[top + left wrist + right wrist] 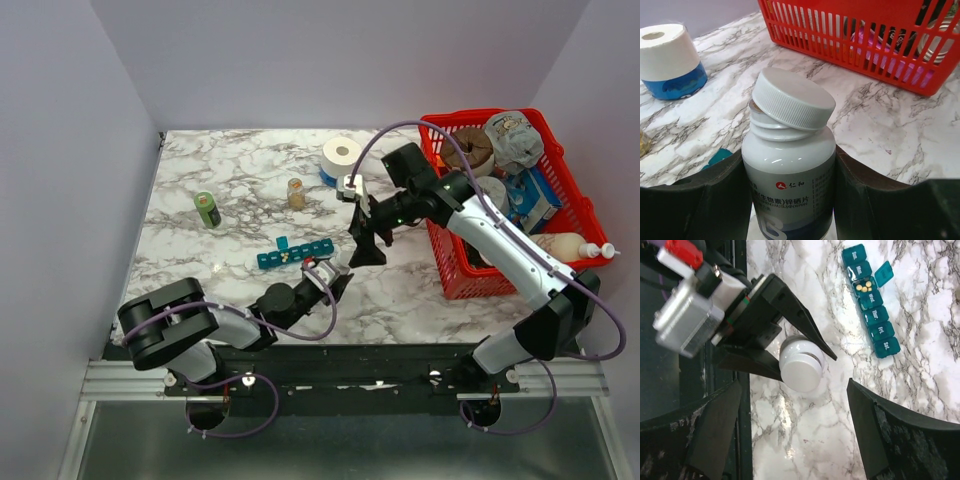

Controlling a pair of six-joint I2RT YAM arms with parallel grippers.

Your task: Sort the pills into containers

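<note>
My left gripper (328, 280) is shut on a white-capped pill bottle (788, 150) and holds it upright above the table. Its white cap (792, 97) sits tilted and loose on the neck. My right gripper (366, 248) is open and empty, hanging just right of the bottle; from its wrist view (800, 427) the bottle (801, 365) lies ahead of its jaws. The teal pill organizer (295, 252) lies left of both grippers. In the right wrist view the organizer (877, 315) has one lid open, with several tan pills (864, 286) in that compartment.
A red mesh basket (455, 270) full of goods stands at the right. A white paper roll (342, 155), a small amber jar (296, 193) and a green can (208, 210) stand farther back. The table's near edge runs just behind my left gripper.
</note>
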